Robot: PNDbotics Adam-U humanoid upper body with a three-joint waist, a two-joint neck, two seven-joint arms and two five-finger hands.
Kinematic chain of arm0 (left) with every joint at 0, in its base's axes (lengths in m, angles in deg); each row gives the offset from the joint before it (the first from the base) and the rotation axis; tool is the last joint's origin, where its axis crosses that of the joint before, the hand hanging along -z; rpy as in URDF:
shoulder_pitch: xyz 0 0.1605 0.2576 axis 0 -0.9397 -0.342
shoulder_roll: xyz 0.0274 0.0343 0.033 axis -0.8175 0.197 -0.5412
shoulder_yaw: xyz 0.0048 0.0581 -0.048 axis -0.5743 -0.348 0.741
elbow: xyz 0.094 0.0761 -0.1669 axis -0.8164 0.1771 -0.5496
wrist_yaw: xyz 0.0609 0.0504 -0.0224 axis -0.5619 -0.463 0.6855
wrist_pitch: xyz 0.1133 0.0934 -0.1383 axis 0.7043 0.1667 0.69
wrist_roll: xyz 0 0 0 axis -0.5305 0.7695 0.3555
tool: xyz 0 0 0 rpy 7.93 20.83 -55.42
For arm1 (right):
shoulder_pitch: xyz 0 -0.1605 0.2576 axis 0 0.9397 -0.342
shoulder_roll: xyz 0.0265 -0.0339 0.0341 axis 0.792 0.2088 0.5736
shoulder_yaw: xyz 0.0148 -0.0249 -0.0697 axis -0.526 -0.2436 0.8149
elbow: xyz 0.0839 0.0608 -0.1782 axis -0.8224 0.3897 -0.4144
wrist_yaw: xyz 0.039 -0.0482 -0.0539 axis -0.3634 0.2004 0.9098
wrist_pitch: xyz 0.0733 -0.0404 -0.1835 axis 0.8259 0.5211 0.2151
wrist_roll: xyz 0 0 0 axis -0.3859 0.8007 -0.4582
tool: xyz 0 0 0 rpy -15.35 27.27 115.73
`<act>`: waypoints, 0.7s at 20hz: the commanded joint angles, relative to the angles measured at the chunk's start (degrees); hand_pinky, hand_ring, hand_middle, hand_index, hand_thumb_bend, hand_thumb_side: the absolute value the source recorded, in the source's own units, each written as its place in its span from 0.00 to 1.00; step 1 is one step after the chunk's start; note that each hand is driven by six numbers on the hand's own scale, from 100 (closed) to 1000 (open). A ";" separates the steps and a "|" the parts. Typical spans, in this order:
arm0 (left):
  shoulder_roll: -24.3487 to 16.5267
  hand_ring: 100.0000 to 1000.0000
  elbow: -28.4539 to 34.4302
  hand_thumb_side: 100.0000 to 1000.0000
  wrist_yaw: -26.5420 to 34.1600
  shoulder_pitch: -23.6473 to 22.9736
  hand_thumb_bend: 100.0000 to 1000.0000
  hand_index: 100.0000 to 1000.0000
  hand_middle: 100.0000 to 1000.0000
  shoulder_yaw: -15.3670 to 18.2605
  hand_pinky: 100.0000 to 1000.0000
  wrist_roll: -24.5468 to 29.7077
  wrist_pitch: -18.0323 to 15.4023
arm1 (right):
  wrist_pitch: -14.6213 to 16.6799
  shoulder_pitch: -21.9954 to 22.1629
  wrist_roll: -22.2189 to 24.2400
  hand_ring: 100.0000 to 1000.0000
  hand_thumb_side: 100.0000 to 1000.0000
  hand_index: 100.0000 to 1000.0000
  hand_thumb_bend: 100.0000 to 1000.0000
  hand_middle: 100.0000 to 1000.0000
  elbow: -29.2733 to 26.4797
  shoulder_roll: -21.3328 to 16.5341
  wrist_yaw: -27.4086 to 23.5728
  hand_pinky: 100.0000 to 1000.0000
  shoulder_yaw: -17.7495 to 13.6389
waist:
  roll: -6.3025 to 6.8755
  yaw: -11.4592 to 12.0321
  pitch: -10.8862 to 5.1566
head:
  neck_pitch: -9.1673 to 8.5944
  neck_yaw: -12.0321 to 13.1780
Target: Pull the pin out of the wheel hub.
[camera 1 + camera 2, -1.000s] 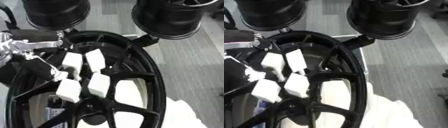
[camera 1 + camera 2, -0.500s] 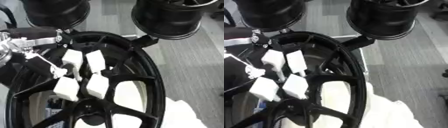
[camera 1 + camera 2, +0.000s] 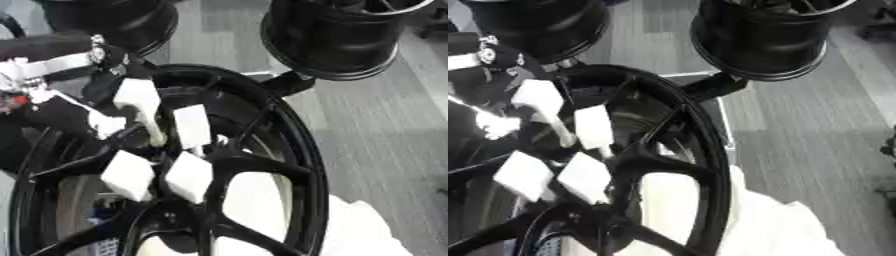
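The wheel hub [image 3: 262, 165] fills the lower left of the view, a glossy black rim with curved spokes running down to a dark centre near the bottom edge. It sits tilted, its open face turned up toward the camera. White block-shaped pieces [image 3: 191, 125] sit among the spokes, two higher up and two lower, close together. A thin pale rod [image 3: 154, 131] stands between the upper pair; whether that is the pin cannot be told.
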 commanded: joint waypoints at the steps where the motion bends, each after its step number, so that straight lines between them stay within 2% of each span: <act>1: -3.46 0.30 0.48 0.15 2.05 0.03 0.00 0.36 0.08 4.34 0.50 -0.84 0.42 | 0.06 -0.15 -0.31 0.55 0.57 0.65 0.00 0.48 -1.03 -0.74 0.03 0.73 -0.64 | -0.04 0.22 -1.36 | -0.58 -0.34; 4: -4.91 0.29 -0.52 0.16 4.07 -1.06 0.00 0.36 0.08 7.88 0.50 -1.41 0.84 | 0.08 -0.08 -0.44 0.55 0.57 0.65 0.00 0.48 -1.03 -0.73 0.02 0.73 -0.76 | -0.07 0.48 -1.35 | -0.51 -0.63; 9: -6.22 0.28 -5.55 0.18 6.65 -2.43 0.00 0.35 0.06 13.98 0.50 -3.52 1.30 | 0.17 0.13 -0.80 0.55 0.57 0.65 0.00 0.48 -1.03 -0.66 0.06 0.73 -1.06 | -0.21 0.97 -1.40 | -0.29 -1.29; 14: -6.75 0.27 -10.18 0.19 8.01 -2.76 0.00 0.35 0.05 18.06 0.50 -6.18 0.89 | 0.32 0.31 -0.88 0.55 0.57 0.65 0.00 0.48 -1.03 -0.56 0.08 0.73 -1.19 | -0.51 1.29 -1.46 | -0.21 -1.54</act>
